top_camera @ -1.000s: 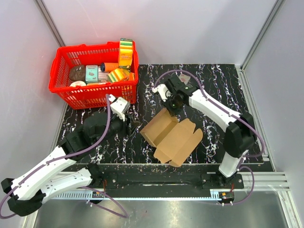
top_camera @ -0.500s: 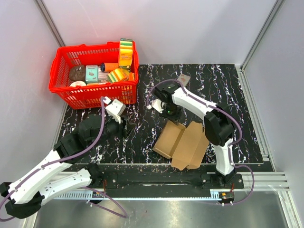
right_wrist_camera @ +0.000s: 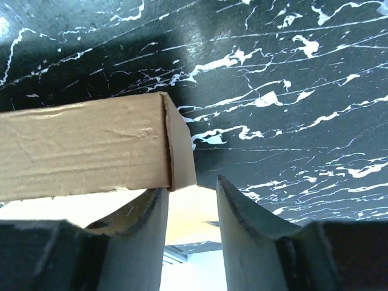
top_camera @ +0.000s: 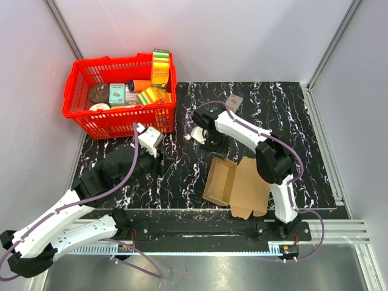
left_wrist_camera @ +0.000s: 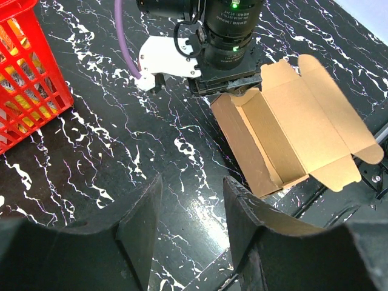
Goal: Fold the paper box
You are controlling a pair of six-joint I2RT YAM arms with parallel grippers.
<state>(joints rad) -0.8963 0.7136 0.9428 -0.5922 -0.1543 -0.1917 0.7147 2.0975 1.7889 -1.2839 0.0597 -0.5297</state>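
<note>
Paper box (top_camera: 237, 185) lies near-to-far on bench (top_camera: 291, 112); right claw (right_wrist_camera: 191, 193) at its far end, spread, box corner beside one finger. Left claw (left_wrist_camera: 193, 187) spread, empty, well apart.

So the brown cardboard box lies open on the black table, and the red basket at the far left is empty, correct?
Not empty: the red basket holds several packets, as the top view shows. The cardboard box does lie open on the table.

I see the paper box (top_camera: 237, 185), plain brown cardboard, lying near the front edge of the table (top_camera: 291, 115): a shallow open tray, lid flap spread flat beside it.
</note>
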